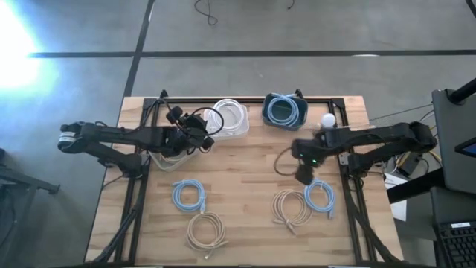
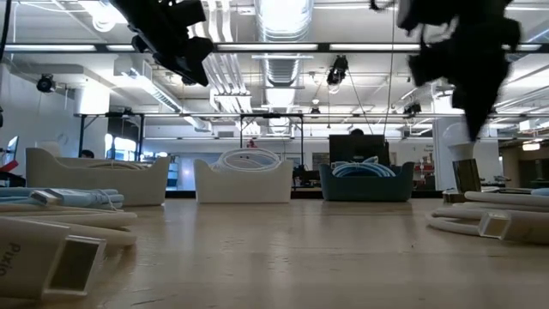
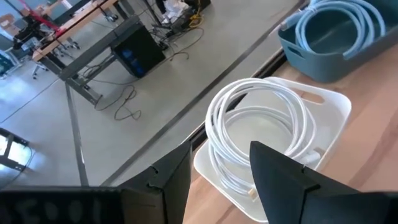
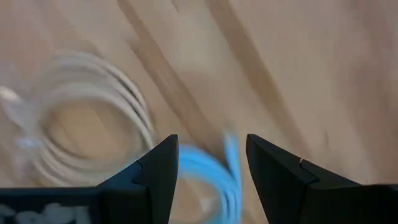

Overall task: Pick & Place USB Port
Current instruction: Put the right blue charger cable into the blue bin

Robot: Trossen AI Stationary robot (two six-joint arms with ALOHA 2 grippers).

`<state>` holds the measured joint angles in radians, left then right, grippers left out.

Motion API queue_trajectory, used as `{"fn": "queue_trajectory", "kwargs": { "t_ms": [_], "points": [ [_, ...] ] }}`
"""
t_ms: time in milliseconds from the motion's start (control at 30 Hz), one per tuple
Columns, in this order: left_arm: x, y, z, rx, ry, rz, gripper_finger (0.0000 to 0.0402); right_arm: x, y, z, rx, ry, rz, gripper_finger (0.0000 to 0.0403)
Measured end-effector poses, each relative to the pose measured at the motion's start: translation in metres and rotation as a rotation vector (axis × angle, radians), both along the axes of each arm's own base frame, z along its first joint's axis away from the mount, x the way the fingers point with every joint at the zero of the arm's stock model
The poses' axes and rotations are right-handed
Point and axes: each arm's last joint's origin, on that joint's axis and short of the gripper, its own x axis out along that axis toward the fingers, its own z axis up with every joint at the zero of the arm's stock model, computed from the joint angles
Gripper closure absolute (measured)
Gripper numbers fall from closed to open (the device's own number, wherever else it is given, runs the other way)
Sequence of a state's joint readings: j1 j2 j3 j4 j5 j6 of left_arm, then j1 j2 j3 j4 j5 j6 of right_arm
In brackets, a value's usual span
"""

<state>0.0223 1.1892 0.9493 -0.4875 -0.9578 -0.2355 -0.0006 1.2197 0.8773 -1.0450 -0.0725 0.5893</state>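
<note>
Coiled cables lie on the wooden table: a blue one [image 1: 188, 195] and a beige one [image 1: 204, 231] left of centre, a beige one [image 1: 290, 206] and a blue one [image 1: 320, 197] on the right. My right gripper [image 1: 303, 176] hovers open above the right pair; its wrist view shows the blue cable [image 4: 208, 171] and the beige coil [image 4: 93, 118] below the fingers [image 4: 211, 140]. My left gripper [image 1: 205, 135] is raised and open beside the white bin [image 1: 239, 128]. That bin holds a white cable [image 3: 261, 124]. The blue bin [image 1: 285, 110] holds a blue cable.
A beige bin [image 1: 167, 155] sits under my left arm near the far left. Black frame rails [image 1: 141, 186] run along both sides and the far edge. A white ball [image 1: 328, 119] rests near the far right. The table's middle [image 1: 245, 171] is bare wood.
</note>
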Motion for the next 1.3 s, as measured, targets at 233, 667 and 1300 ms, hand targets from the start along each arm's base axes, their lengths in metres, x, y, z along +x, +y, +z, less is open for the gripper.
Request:
{"fn": "queue_trajectory", "kwargs": {
  "t_ms": [233, 667, 1300],
  "points": [
    [0.0, 0.0, 0.0, 0.012, -0.013, 0.021, 0.0225, -0.037, 0.009, -0.04, 0.134, 0.262, -0.168, 0.022],
    [0.0, 0.0, 0.0, 0.011, -0.023, 0.028, 0.0225, -0.046, 0.011, -0.067, 0.146, 0.304, -0.246, 0.022],
    [0.0, 0.001, 0.001, 0.008, -0.03, 0.032, 0.0225, -0.05, 0.016, -0.095, 0.185, 0.223, -0.229, 0.0235]
  ]
}}
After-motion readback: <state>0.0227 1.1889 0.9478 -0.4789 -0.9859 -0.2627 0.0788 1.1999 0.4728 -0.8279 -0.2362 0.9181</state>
